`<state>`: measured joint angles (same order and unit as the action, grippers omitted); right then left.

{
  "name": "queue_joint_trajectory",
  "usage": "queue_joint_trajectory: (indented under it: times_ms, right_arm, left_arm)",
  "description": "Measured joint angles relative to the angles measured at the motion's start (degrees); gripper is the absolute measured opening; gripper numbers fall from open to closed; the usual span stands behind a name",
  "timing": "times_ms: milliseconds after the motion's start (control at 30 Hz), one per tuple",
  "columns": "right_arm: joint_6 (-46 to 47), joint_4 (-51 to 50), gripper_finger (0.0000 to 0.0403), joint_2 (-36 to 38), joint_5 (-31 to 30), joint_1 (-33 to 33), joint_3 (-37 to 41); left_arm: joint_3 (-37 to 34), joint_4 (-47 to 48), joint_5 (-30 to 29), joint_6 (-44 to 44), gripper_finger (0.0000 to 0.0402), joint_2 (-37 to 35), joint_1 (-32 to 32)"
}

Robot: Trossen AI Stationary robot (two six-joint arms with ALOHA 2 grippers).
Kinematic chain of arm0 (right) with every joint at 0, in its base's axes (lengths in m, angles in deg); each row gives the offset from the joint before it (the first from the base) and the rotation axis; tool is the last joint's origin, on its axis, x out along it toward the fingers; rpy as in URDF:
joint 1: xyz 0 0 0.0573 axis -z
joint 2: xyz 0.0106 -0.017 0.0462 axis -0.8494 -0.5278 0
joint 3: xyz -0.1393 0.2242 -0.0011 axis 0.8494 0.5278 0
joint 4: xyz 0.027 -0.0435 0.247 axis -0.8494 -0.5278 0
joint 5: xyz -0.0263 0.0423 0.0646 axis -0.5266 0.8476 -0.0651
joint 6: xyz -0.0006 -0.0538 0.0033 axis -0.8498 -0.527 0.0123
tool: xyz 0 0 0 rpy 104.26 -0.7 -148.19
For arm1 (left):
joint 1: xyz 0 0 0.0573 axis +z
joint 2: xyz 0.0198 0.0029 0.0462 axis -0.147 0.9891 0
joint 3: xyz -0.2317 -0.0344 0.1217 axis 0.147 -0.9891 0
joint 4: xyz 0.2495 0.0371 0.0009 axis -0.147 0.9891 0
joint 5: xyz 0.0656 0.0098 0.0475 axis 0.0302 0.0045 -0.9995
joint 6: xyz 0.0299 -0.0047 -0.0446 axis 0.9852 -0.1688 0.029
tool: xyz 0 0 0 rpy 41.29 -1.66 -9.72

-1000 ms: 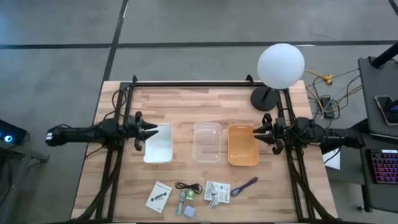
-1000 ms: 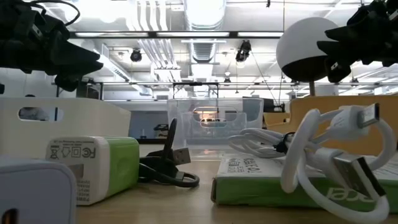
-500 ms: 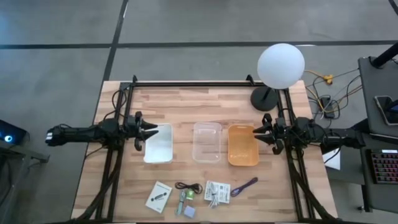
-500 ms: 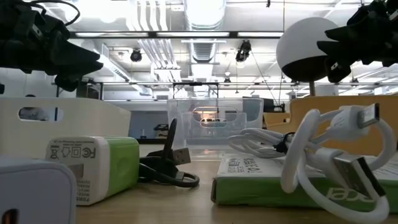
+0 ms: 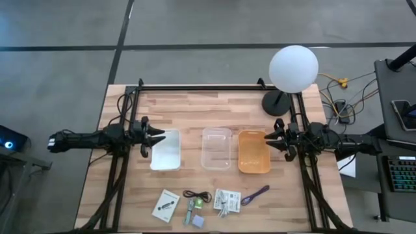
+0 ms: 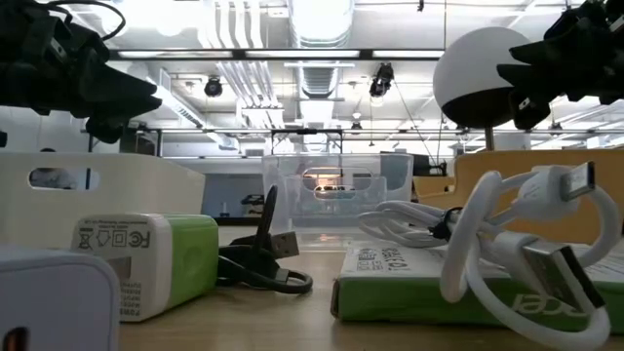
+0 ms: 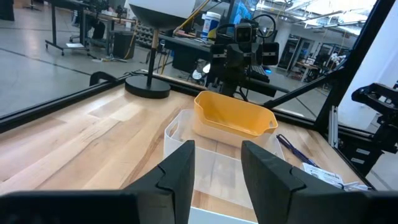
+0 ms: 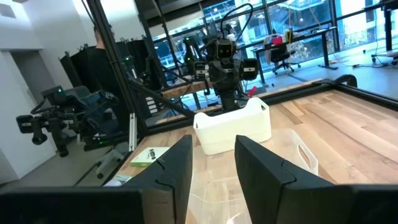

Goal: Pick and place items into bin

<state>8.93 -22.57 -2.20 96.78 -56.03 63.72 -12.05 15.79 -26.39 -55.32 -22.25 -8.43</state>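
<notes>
The items lie in a row near the table's front edge: a white card (image 5: 166, 205), a coiled black cable (image 5: 197, 195), a tiny green piece (image 5: 197, 203), a grey-blue cube (image 5: 197, 221), a white packet (image 5: 227, 199) and a purple spoon (image 5: 255, 194). Three bins stand mid-table: white (image 5: 165, 150), clear (image 5: 216, 148) and orange (image 5: 253, 152). My left gripper (image 5: 158, 138) hovers level at the white bin's left rim, open (image 7: 217, 169) and holding nothing. My right gripper (image 5: 268, 138) hovers level at the orange bin's right side, open (image 8: 213, 163) and holding nothing.
A white globe lamp (image 5: 294, 68) stands on a dark base (image 5: 278, 103) at the far right corner. A black frame rail (image 5: 201, 87) runs along the far edge. Bare wood lies between the bins and the row of items.
</notes>
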Motion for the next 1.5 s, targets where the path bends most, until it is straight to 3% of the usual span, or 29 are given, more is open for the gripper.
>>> queue_joint_trajectory:
  times_ms: [367, 467, 600, 667, 800, 867, 967, 1033, 1100, 1167, 1267, 1333, 1433, 1500]
  right_arm:
    - [0.9, 0.9, 0.0109, 0.0, -0.9, 0.0, 0.0]
    - [7.4, 4.6, 0.0109, 0.0, -2.1, 0.0, 0.0]
    - [9.0, 11.8, 0.0109, 0.0, -2.8, 0.0, 0.0]
    - [16.4, 17.2, 0.0109, 0.0, -3.0, 0.0, 0.0]
    - [30.6, 24.1, 0.0109, -0.8, -3.1, -0.1, 0.0]
    - [33.0, 27.6, 0.0109, -1.8, -6.5, -0.1, 0.0]
    - [37.0, 34.1, 0.0109, -3.2, -16.5, -0.1, 0.0]
    - [35.4, 36.2, 0.0109, -4.9, -19.0, -0.1, 0.0]
    - [34.3, 35.9, 0.0109, -7.7, -20.1, -0.1, -1.0]
    - [34.4, 35.8, 0.0109, -11.9, -17.6, -0.1, -2.7]
    - [38.3, 31.2, 0.0109, -19.7, -17.2, 0.0, -7.3]
    - [39.7, 23.0, 0.0109, -25.7, -18.0, -0.2, -13.2]
    - [38.2, 5.7, 0.0109, -36.5, -15.0, -2.3, -25.7]
    - [37.1, -11.6, 0.0109, -44.3, -11.5, -4.7, -35.4]
  left_arm:
    - [0.0, 0.0, 0.0, 0.0, 0.0115, 0.0, 0.0]
    - [0.0, 0.0, 0.0, 0.0, 0.0115, 0.0, 0.0]
    - [0.0, 0.0, 0.0, 0.0, 0.0115, 0.0, 0.0]
    - [0.0, 0.0, -0.1, 0.0, 0.0115, 0.0, 0.0]
    - [0.0, -1.9, -6.5, -0.8, 0.0115, 0.0, 0.0]
    - [0.0, -7.4, -6.2, -8.8, 0.0115, 0.1, 0.0]
    - [0.0, -18.1, -5.8, -28.7, 0.0115, 0.0, 0.0]
    - [0.0, -25.0, -7.0, -39.7, 0.0115, 0.0, 0.0]
    - [0.0, -30.2, -8.0, -44.8, 0.0115, 0.0, 0.0]
    - [0.0, -33.7, -10.5, -42.4, 0.0115, 0.0, -0.1]
    - [0.0, -34.3, -11.6, -30.1, 0.0115, 0.3, 0.0]
    - [0.0, -34.7, -11.3, -33.7, 0.0115, 0.4, 0.0]
    - [0.0, -37.1, -5.0, -32.2, 0.0115, 1.1, 0.0]
    - [0.1, -37.7, 1.6, -29.3, 0.0115, 1.5, -0.1]
